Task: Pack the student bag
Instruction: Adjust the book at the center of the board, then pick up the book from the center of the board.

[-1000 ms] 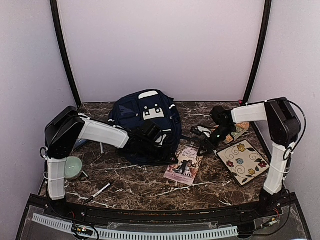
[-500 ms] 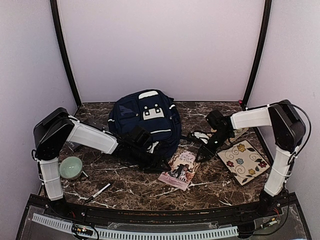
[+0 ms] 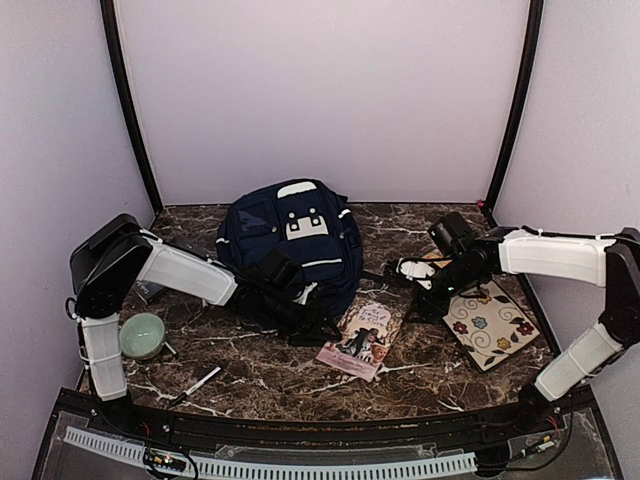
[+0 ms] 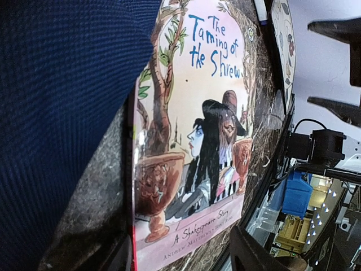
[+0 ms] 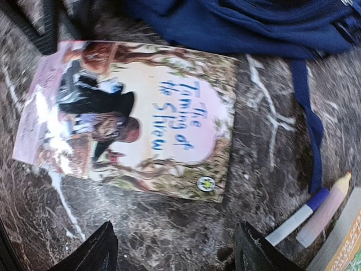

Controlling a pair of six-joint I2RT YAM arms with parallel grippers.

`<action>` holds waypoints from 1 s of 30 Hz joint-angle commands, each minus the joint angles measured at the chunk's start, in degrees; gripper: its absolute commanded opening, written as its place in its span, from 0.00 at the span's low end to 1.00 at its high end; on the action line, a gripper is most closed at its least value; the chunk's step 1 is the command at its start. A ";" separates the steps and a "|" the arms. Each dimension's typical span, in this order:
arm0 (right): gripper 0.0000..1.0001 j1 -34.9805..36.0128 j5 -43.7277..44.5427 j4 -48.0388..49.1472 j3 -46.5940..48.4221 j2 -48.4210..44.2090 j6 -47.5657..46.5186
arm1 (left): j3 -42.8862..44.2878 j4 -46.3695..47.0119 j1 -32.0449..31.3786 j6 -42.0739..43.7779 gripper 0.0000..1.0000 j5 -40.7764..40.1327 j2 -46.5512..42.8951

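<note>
The student bag [image 3: 295, 240], a navy backpack with white trim, lies at the back middle of the marble table. A pink picture book [image 3: 362, 338] lies flat just in front of it to the right. My left gripper [image 3: 312, 322] is low at the bag's front edge, open. In the left wrist view its fingers [image 4: 183, 262] straddle the book's lower end [image 4: 197, 141], with the bag's fabric [image 4: 62, 113] on the left. My right gripper [image 3: 425, 305] hovers right of the book, open. In the right wrist view it [image 5: 175, 254] has only bare marble between its fingers, just short of the book [image 5: 141, 118].
A flowered square pad [image 3: 490, 322] lies at the right, with pens and small items [image 3: 415, 268] behind my right gripper. Two markers [image 5: 307, 212] and a blue bag strap [image 5: 307, 124] lie close to the right fingers. A green bowl [image 3: 141, 335] and a white pen [image 3: 203, 380] are at the left front.
My right arm has stretched out lower and further right, and its jaws have opened wider. The book slid slightly left and forward. The left arm dropped back a little, then held still.
</note>
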 commanded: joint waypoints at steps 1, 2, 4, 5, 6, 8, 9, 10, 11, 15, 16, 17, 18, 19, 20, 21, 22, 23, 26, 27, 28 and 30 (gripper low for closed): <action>0.69 5.55 0.37 4.24 -4.77 -2.16 -14.02 | -1.79 -10.18 0.83 2.05 0.63 -5.01 6.03; 0.68 6.54 1.46 4.71 -4.86 -1.79 -15.51 | -1.57 -10.15 1.10 2.13 0.62 -5.01 6.14; 0.67 8.48 3.50 4.67 -4.40 -0.39 -17.85 | -1.08 -10.43 1.43 2.56 0.62 -5.08 6.33; 0.66 9.45 4.54 4.84 -4.09 0.41 -18.66 | -0.86 -10.53 1.55 2.80 0.63 -5.16 6.41; 0.66 10.30 5.42 5.14 -4.03 1.10 -19.44 | -0.69 -10.70 1.68 2.95 0.62 -5.24 6.49; 0.66 11.85 7.11 5.95 -4.14 2.34 -20.64 | -0.47 -10.54 1.79 2.97 0.62 -4.97 6.59; 0.66 12.47 7.85 6.62 -4.27 2.92 -20.99 | -0.44 -10.36 1.86 2.97 0.62 -4.95 6.60; 0.66 13.07 8.52 7.00 -4.31 3.57 -21.37 | -0.47 -10.17 1.88 2.84 0.62 -4.87 6.60; 0.66 13.54 9.13 7.57 -4.41 4.26 -21.68 | -0.47 -9.90 1.89 2.73 0.62 -4.81 6.61; 0.65 14.45 12.24 10.64 -4.32 6.83 -20.45 | -0.74 -8.67 1.89 2.11 0.62 -4.47 6.65; 0.64 14.48 12.75 11.06 -4.07 6.88 -20.09 | -0.66 -8.54 1.89 2.08 0.61 -4.35 6.68; 0.63 14.40 13.24 11.44 -3.83 6.84 -19.76 | -0.58 -8.47 1.89 2.05 0.61 -4.33 6.70; 0.62 14.45 13.70 11.69 -3.69 6.56 -19.55 | -0.54 -8.38 1.89 2.01 0.61 -4.26 6.75; 0.61 14.43 14.00 11.84 -3.50 6.20 -19.38 | -0.57 -8.29 1.89 2.00 0.61 -4.12 6.78; 0.60 14.44 14.14 12.02 -3.40 5.93 -19.18 | -0.57 -8.09 1.89 2.00 0.61 -4.07 6.78; 0.60 14.45 14.16 12.19 -3.38 5.92 -18.99 | -0.50 -8.05 1.89 2.04 0.61 -4.06 6.86; 0.60 14.48 14.10 12.21 -3.45 4.04 -18.85 | -0.42 -8.04 1.89 2.08 0.61 -4.06 6.92; 0.59 14.45 13.90 12.23 -3.30 3.23 -18.75 | -0.39 -8.06 1.93 2.07 0.61 -4.11 7.03; 0.59 14.48 13.02 11.12 -2.74 1.53 -18.14 | -0.30 -7.92 1.97 2.09 0.61 -3.91 7.35; 0.59 14.46 12.71 10.70 -2.48 1.20 -17.93 | -0.30 -7.94 1.95 2.09 0.61 -3.89 7.41; 0.58 14.48 12.37 10.20 -2.14 0.83 -17.66 | -0.28 -7.89 1.97 2.09 0.61 -3.89 7.48; 0.58 14.47 11.65 9.21 -1.43 0.41 -17.12 | -0.30 -7.85 1.97 2.06 0.61 -3.91 7.52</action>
